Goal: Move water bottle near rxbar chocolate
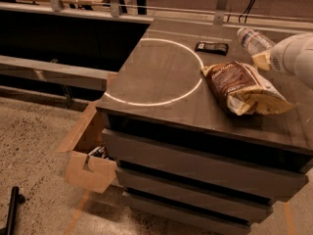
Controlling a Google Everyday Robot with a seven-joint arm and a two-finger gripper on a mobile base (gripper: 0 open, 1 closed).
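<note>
Cardboard comes nearest, an open box (90,173) on the floor below the front-left corner of the surface (161,77), and it plays no part in the risks. The likeliest snag is the brown-and-cream snack bag (242,88) lying toward the front-right corner. The end effector (261,60) hangs just behind it by the right edge, and a low pass could clip the bag and shove it. It appears to be pinching the base end of the water bottle (250,39), held tilted near the far-right corner with the cap pointing far-left. Let go at that tilt, the ribbed bottle could topple and roll off an edge. Farther back, by the far edge, lies the rxbar chocolate (212,47), small and flat (light too, I judge), so a bottle set down too close might nudge it or land on it.

Counted, near to far: one box, one snack bag, one end effector, one bottle, one bar.
</note>
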